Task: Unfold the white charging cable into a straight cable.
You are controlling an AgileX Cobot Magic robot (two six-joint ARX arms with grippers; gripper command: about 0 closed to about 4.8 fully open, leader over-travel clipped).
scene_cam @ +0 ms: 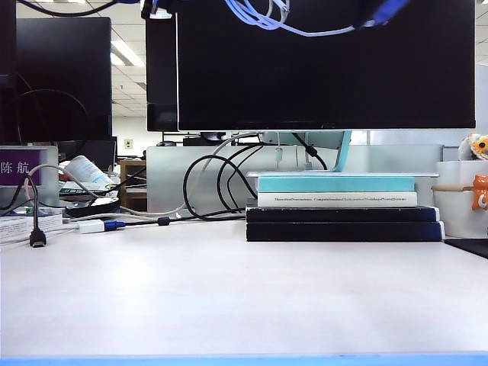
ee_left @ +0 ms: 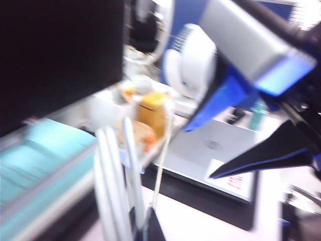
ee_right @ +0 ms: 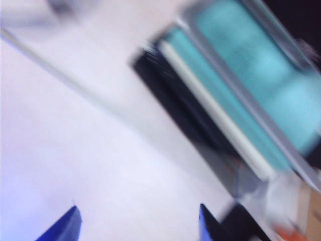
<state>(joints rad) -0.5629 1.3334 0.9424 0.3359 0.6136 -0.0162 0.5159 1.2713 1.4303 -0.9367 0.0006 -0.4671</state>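
Observation:
The white charging cable [scene_cam: 263, 19] hangs in loops at the top of the exterior view, in front of the monitor and high above the table. In the left wrist view its strands [ee_left: 113, 175] rise, blurred, out of my left gripper [ee_left: 148, 223], which is shut on it. In the exterior view only the underside of the right gripper [scene_cam: 156, 9] shows at the top edge. My right gripper [ee_right: 138, 221] is open with only bare tabletop between its blue fingertips. It hovers to the right of the cable [scene_cam: 385, 11], and its fingers [ee_left: 266, 153] show spread in the left wrist view.
A stack of books [scene_cam: 343, 210] stands under the big monitor [scene_cam: 328, 69]. Black cables [scene_cam: 221, 183] loop behind it. A white adapter with a blue plug [scene_cam: 95, 226] and a black plug [scene_cam: 37, 238] lie at the left. A white cup [scene_cam: 457, 202] stands at the right.

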